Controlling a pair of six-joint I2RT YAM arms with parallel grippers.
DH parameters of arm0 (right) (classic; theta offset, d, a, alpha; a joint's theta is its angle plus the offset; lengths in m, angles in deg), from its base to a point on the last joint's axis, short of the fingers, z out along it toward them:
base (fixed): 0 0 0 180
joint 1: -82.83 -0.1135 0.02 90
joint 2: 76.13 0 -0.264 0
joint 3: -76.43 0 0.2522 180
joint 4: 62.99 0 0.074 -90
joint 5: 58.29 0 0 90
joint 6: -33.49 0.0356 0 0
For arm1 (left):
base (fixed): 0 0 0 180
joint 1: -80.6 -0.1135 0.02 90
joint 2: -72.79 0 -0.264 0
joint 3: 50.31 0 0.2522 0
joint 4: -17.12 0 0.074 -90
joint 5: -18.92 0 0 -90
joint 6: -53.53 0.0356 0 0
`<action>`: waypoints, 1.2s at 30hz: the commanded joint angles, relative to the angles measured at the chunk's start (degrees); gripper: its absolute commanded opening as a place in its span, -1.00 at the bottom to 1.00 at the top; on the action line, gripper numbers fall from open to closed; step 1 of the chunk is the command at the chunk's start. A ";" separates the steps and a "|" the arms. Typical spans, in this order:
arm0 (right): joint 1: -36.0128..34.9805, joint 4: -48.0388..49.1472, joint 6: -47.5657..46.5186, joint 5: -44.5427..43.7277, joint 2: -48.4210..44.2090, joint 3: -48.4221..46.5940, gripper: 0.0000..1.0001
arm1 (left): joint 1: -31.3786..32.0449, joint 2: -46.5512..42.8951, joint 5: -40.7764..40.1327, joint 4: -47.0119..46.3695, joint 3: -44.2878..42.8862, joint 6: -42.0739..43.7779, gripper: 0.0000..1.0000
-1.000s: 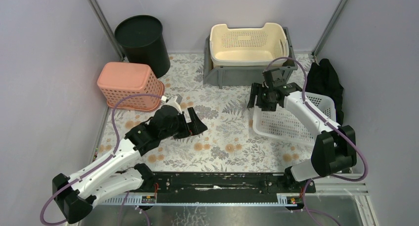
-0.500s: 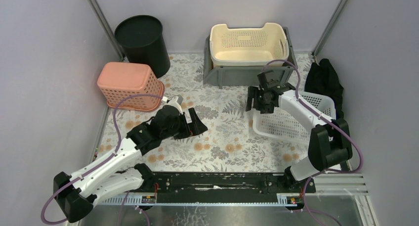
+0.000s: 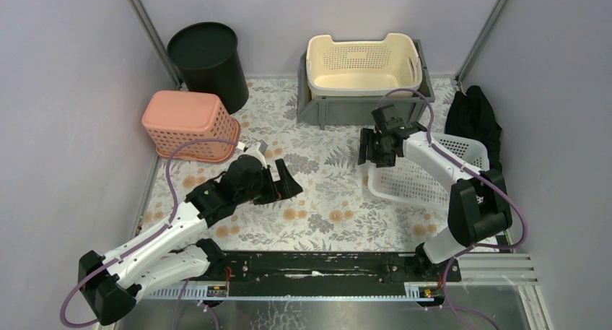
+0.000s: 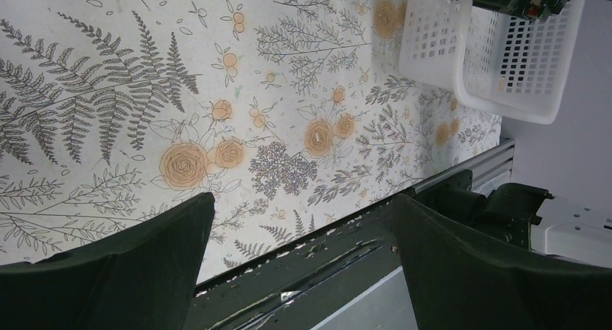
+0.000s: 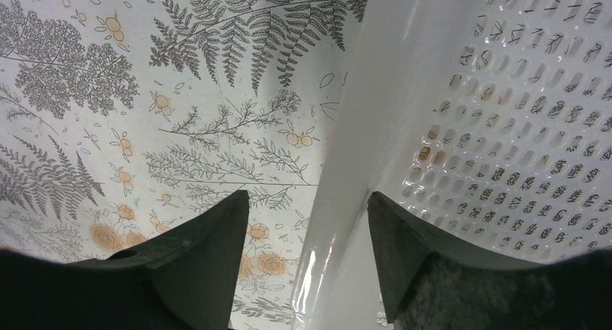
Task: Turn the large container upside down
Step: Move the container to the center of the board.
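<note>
On my worktop (image 3: 325, 200), the white basket (image 3: 422, 178) sits right of centre, open side up, with dark cloth (image 3: 476, 117) just behind it. At the back I see a cream basket (image 3: 361, 63) nested in a grey bin (image 3: 339, 112). A black bin (image 3: 209, 59) and an upturned pink basket (image 3: 189, 124) stand at far left. My right claw (image 3: 375, 155) is spread astride the white basket's left rim, not pinching it. My left claw (image 3: 289, 180) is spread wide over bare worktop, holding nothing.
</note>
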 commanded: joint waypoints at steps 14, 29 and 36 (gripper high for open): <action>-4.36 2.76 1.26 3.16 -1.71 -0.81 -0.10 | 0.29 -1.44 -0.54 -1.07 1.65 -0.57 1.00; -13.02 3.80 4.96 6.42 -2.14 -4.43 -0.11 | 0.34 -4.31 -0.05 -2.07 4.48 -1.38 1.00; -20.23 7.53 8.98 7.46 3.31 -7.73 -0.10 | 0.34 -5.42 2.14 -2.26 5.06 0.03 1.00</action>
